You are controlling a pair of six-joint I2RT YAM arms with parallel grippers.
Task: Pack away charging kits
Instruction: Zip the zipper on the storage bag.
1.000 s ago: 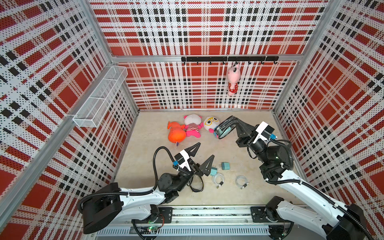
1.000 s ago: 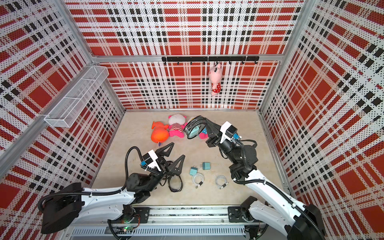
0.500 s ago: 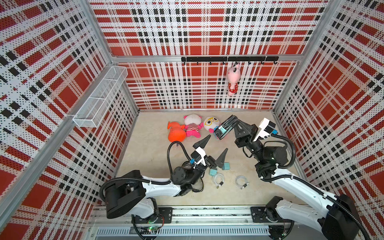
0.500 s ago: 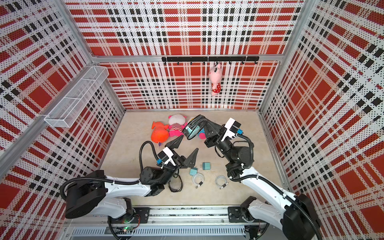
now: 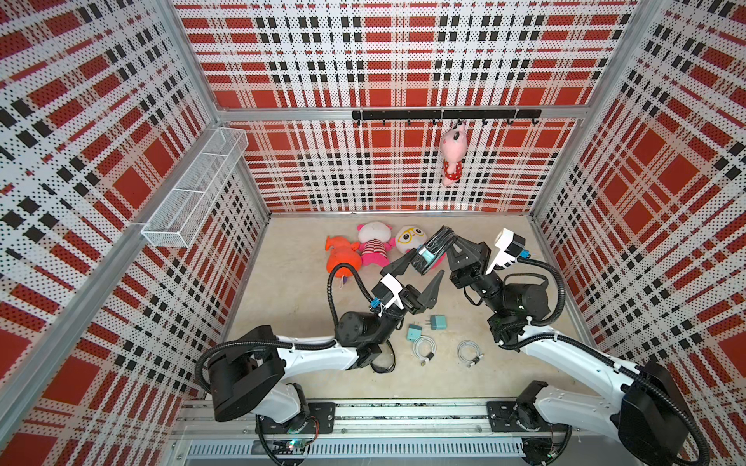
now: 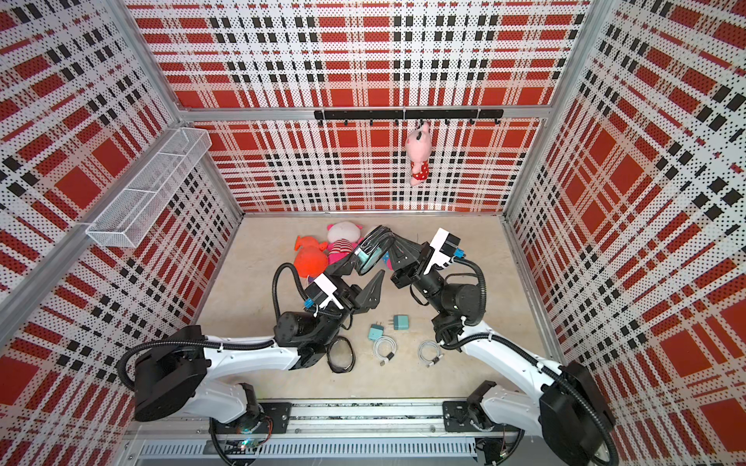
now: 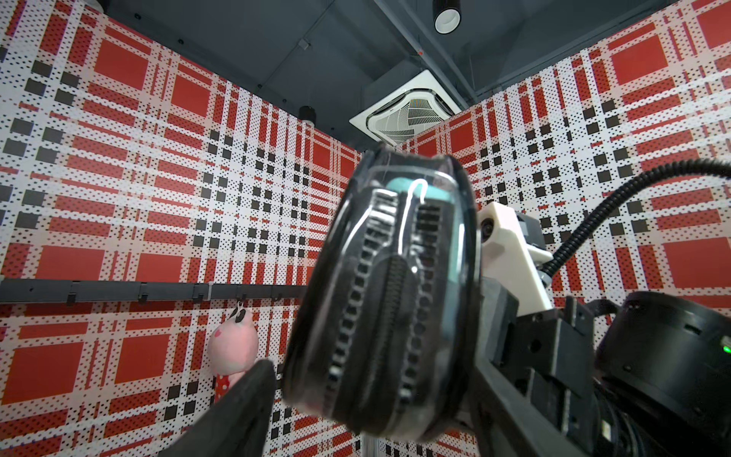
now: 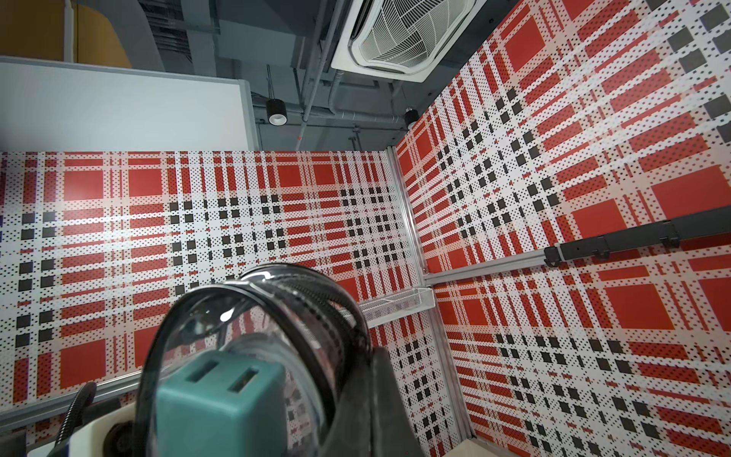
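Your right tool [image 5: 446,251] pinches a black oval zip case [image 5: 428,252] with a glossy clear window [image 8: 190,316]; one teal cube adapter [image 8: 221,399] sits inside. Your left tool [image 5: 416,274] is spread, fingers [image 5: 434,284] straddling the case. Two teal cubes [image 5: 438,322] and two coiled white cables [image 5: 424,347] lie on the matte beige surface [image 5: 298,290], near-centre.
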